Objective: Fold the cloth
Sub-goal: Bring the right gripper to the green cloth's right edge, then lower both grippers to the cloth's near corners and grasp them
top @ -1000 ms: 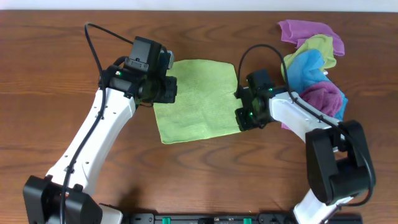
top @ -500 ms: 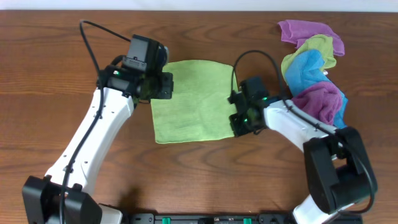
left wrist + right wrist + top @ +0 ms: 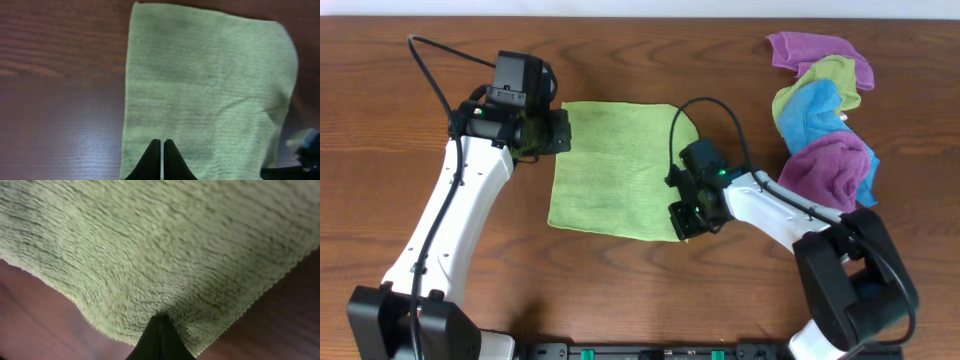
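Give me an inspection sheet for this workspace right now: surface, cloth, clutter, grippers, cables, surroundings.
Surface: brown wooden table, no spills seen.
Job's things: green cloth lying flat, unfolded.
Clutter: pile of purple, green and blue cloths at far right.
Grippers: left gripper shut, empty, above the green cloth's edge; right gripper shut on its lower right corner.
Cables: black cable loops at upper left; second cable arcs over the cloth's upper right corner.
Surroundings: black rail at the near edge.
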